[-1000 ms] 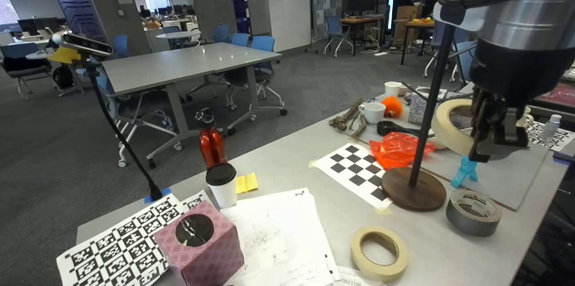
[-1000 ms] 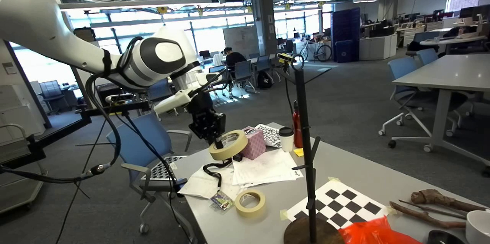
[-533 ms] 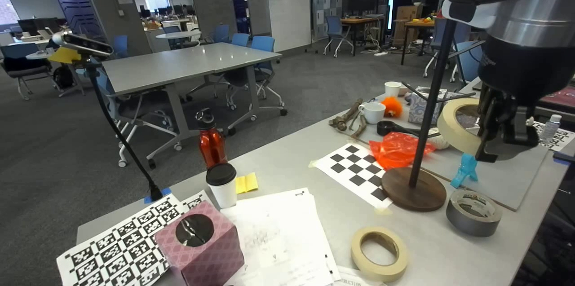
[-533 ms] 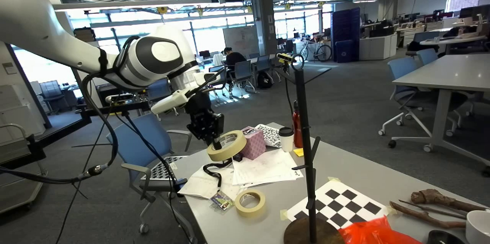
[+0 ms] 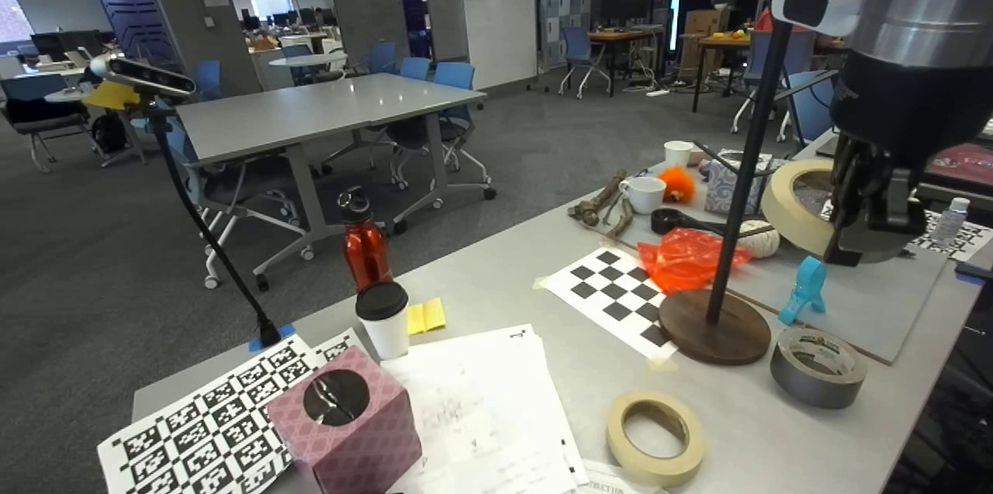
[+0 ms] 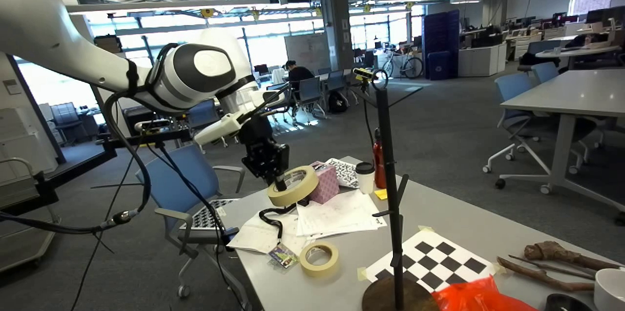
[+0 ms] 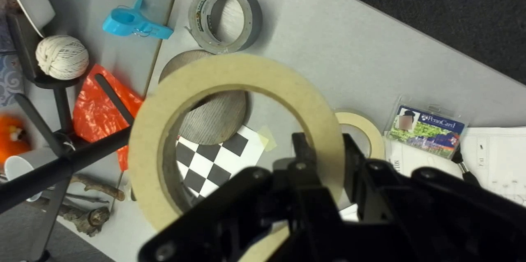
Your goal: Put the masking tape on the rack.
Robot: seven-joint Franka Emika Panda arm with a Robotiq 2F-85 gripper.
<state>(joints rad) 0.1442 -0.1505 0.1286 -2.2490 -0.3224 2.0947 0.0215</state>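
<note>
In an exterior view we get the rack w/ base cut off by btm edge. Wrist view: gripper hides pt. of masking tape; it covers pt. of base & 2nd beige roll. ID card face blurred; text on papers too small for us.

The site is an open-plan office with a robotics lab station; in an exterior view, indicators are a grey table at 10 o'clock with wheeled blue chairs; lockers between 12 and 1 o'clock; a checkerboard sheet at 4 o'clock; a robot arm at 2 o'clock.
</note>
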